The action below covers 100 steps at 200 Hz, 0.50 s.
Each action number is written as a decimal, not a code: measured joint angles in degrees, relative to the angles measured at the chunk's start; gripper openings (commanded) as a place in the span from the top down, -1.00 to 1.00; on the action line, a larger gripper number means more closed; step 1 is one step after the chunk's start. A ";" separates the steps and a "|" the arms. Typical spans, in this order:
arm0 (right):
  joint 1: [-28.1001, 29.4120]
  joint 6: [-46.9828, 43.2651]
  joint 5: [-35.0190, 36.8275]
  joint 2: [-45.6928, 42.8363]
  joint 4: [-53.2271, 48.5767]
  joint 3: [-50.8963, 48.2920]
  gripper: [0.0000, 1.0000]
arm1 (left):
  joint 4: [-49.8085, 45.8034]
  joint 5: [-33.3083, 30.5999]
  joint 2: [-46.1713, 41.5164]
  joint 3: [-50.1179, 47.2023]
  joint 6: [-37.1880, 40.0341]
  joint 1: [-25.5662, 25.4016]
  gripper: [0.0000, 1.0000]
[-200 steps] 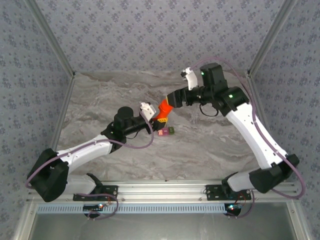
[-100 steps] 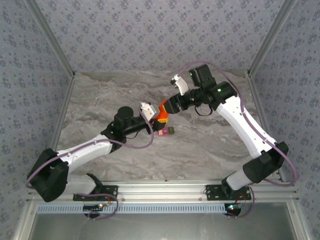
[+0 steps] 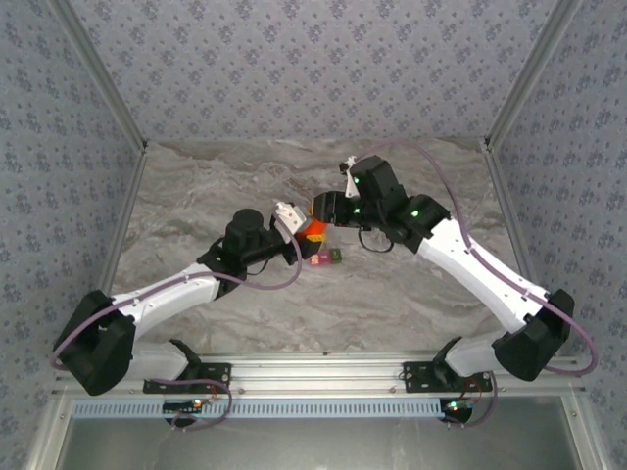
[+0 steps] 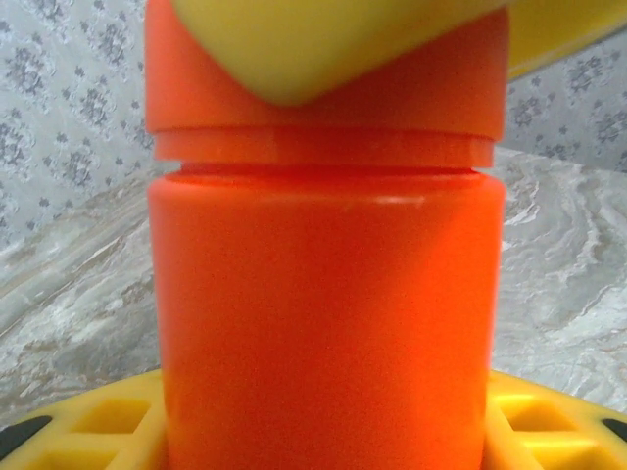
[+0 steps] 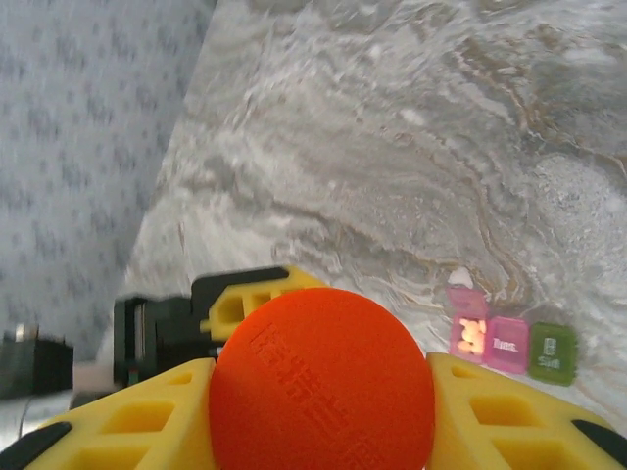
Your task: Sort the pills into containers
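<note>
Right gripper (image 5: pixel 321 416) first: its yellow ribbed fingers (image 5: pixel 509 421) sit pressed against either side of the orange round cap (image 5: pixel 321 377), so that's a pinch on the cap, raised lettering on its top facing the wrist camera. From the left wrist view, one of those yellow fingers comes down over the cap from the top edge, and under it runs the smooth orange cylindrical plastic bottle (image 4: pixel 328 323).

Now the left gripper (image 3: pixel 300 228): it's clamped on the bottle's body, the yellow pads (image 4: pixel 549 426) hugging the lower part from both sides. So both grippers are on the one bottle, left on the body, right on the cap, meeting over the middle of the grey marbled table (image 3: pixel 196 196). Whether the bottle touches the table, I can't tell.

Out from there, the containers (image 5: pixel 509 343), a tiny row of joined plastic cubes, pink beside olive-green, lie flat on the table just on the near side of the bottle in the overhead view, apart from both grippers. At the pink end a small flap stands open; what's inside is too small to make out.

Further out, the two white arms with black joints reach in from the near corners, purple cables looping along them, and patterned grey walls (image 3: pixel 294 69) close in the back and sides.
</note>
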 measured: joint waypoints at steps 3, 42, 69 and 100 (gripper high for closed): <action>0.24 0.70 0.68 -0.02 0.70 -0.46 -0.39 | 0.00 -0.04 0.00 0.00 0.00 0.04 1.00; 0.37 7.02 3.74 -4.61 3.76 -4.70 -0.62 | 3.80 0.50 0.00 -0.13 0.22 -0.35 1.00; -4.35 2.47 -0.15 -13.60 2.89 -6.67 -0.57 | 5.68 1.55 0.00 -0.09 0.24 -0.72 1.00; -12.55 -13.42 -11.63 -11.19 -1.97 2.54 -0.58 | 5.64 2.34 0.00 -0.09 0.24 -0.70 1.00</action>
